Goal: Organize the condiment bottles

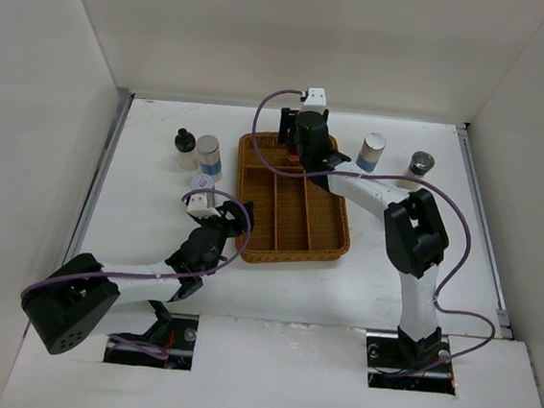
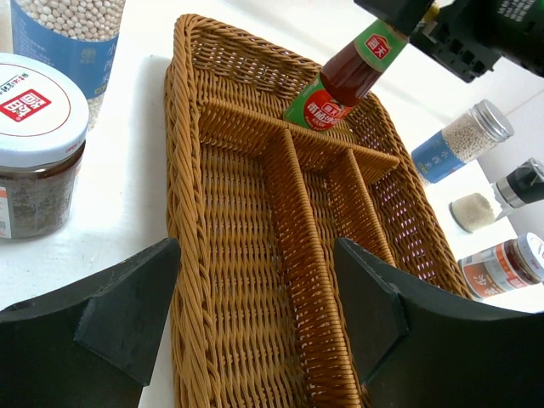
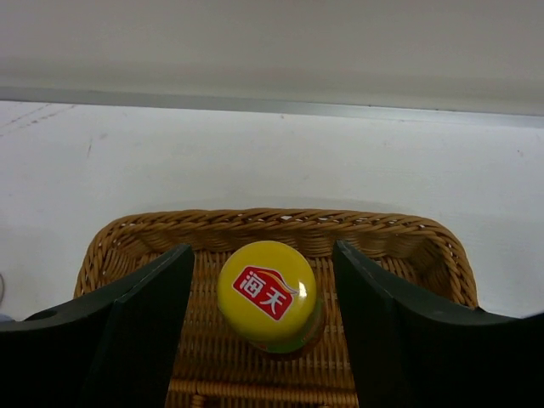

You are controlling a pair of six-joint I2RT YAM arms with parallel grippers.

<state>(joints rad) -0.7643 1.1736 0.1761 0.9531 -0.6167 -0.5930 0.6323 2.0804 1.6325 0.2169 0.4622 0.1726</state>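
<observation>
Black fingers (image 3: 144,323) of the right claw (image 3: 263,255) flank the yellow cap of the sauce bottle (image 2: 344,81) and touch neither side.

Right claw is open, with a clear gap on each side of the cap, and holds nothing. The bottle sits directly beneath it, upright, its long axis pointing up into the claw. Its foot is in the far cross compartment of the wicker tray (image 2: 183,212), hidden behind the divider. Judgement: the bottle is placed. Withdrawal calls for a straight rise along that axis, since sideways drift could strike the cap and tip the bottle. Left claw (image 2: 255,246) hangs over the tray's near left rim, jaws partly apart, empty. White-lidded jar (image 2: 38,127) stands on the worktop (image 2: 127,221) just beside it, outside the tray's left wall. The left arm is the nearer and is judged best placed for it.
</observation>
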